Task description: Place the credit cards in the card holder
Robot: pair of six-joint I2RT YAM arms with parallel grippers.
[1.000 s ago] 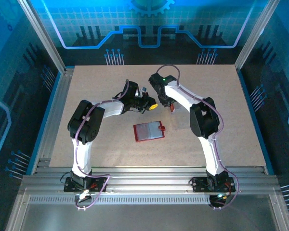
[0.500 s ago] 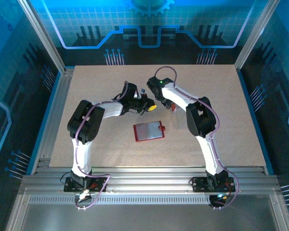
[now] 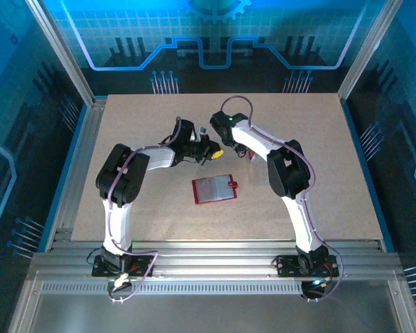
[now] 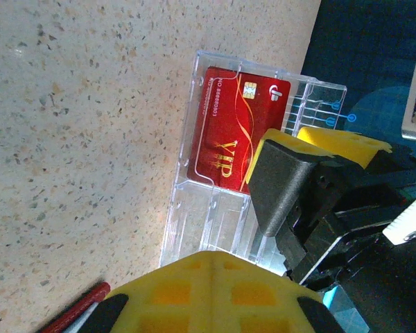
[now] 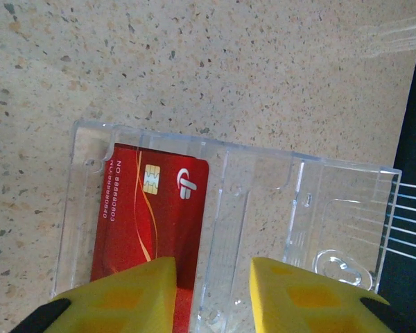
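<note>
I log the desk (image 3: 333, 201) as a speckled beige board. Both arms bend inward over it, the left arm (image 3: 125, 173) and the right arm (image 3: 291, 170) converging just beyond the card holder (image 3: 215, 189), on its side away from the bases.

The left tool (image 4: 211, 267) is directly beyond the card holder. Its yellow fingers are pressed together, so I record it as clenched.

The right tool (image 5: 211, 274) is beyond the card holder and to its right. Its fingers are parted, with the near edge of a clear case (image 5: 263, 201) running between them. In the left wrist view one finger (image 4: 291, 177) lies over the case's face. I cannot tell whether this tool clamps the case or is released.

The card holder lies open and flat on the desk, apart from both tools, with its clasp tab (image 3: 234, 184) on its right edge.

The clear case is beyond the card holder, at the right tool. I cannot tell whether it rests on the desk.

The card (image 5: 152, 215) is red, with a chip and gold VIP lettering. It sits inside the case's end compartment, outside the card holder.
</note>
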